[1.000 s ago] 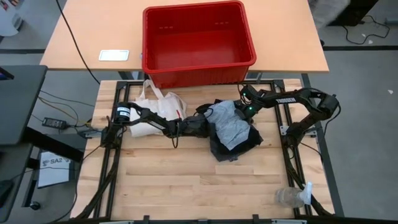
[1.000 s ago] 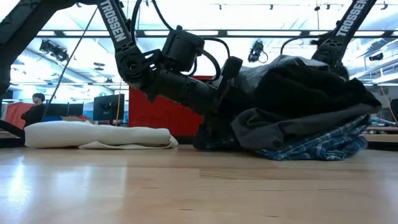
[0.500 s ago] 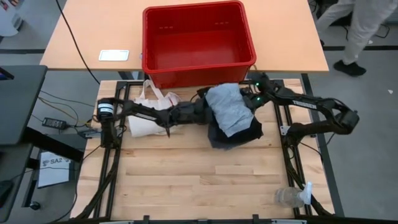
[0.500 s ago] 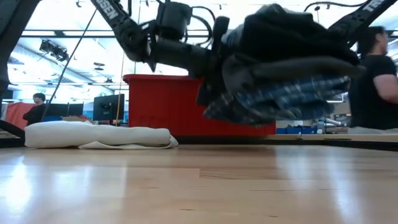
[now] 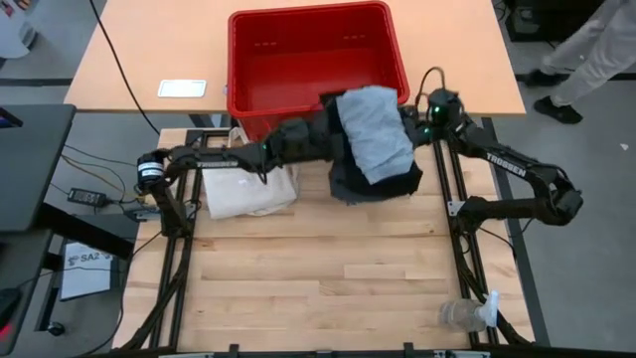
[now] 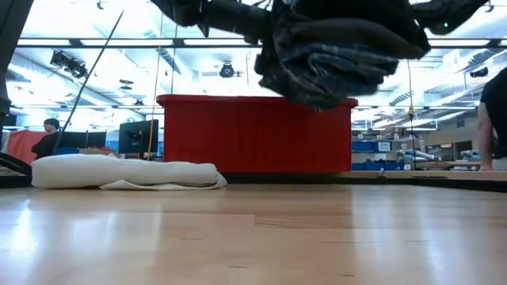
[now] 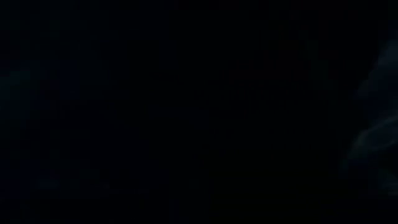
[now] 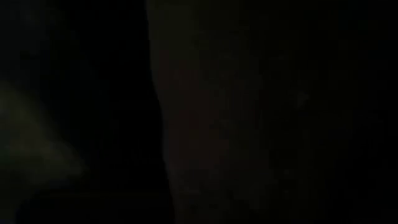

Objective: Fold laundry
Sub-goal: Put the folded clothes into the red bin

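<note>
The laundry is one folded pile, with a light grey T-shirt on top and dark garments under it. In the low view a plaid layer shows in the pile, which hangs high above the table. It hovers at the near rim of the red bin. My left gripper goes into the pile's left side and my right gripper into its right side. The cloth hides both pairs of fingers, and both wrist views are dark. My left gripper reaches level into the pile's left side from the table's left; the cloth hides the fingers and the part they have. The pile hangs clear of the table. My right gripper reaches into the pile's right side from the right, its fingers buried in the cloth. The pile's lower layers sag below it.
A cream tote bag lies flat at the table's far left, under my left arm. A clear spray bottle lies at the near right corner. A white card sits on the far table. A person walks beyond the right side.
Both grippers have risen and gone toward the table's far edge and the red bin, carrying the pile. The pile, which lay on the table a second ago, is now lifted clear and held high, its layers still stacked.
</note>
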You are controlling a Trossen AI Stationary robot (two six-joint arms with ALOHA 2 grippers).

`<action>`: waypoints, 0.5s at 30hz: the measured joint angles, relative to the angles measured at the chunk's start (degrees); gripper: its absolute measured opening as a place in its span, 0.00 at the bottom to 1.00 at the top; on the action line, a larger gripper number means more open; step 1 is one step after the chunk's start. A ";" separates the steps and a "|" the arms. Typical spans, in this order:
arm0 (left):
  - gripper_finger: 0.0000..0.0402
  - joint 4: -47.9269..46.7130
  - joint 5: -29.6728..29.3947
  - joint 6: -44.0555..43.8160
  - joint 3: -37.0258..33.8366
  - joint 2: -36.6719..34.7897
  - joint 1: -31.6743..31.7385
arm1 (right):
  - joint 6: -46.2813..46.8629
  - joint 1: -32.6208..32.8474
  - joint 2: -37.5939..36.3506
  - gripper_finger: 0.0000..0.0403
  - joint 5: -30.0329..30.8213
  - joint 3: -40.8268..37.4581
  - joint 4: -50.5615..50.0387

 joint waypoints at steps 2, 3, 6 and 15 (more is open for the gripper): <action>0.28 -2.83 0.57 0.91 2.42 -0.85 1.18 | 0.27 -1.11 0.12 0.21 0.39 2.84 -0.04; 0.28 -4.20 0.77 1.59 3.49 -1.30 1.66 | 0.62 -1.70 0.38 0.21 0.40 4.32 -0.06; 0.28 -7.62 1.21 3.55 7.60 -1.75 3.27 | 1.14 -3.58 2.01 0.21 -0.16 9.23 -0.12; 0.28 -24.82 3.02 10.40 22.04 -1.27 9.46 | -0.80 -4.66 12.92 0.21 0.40 23.63 0.45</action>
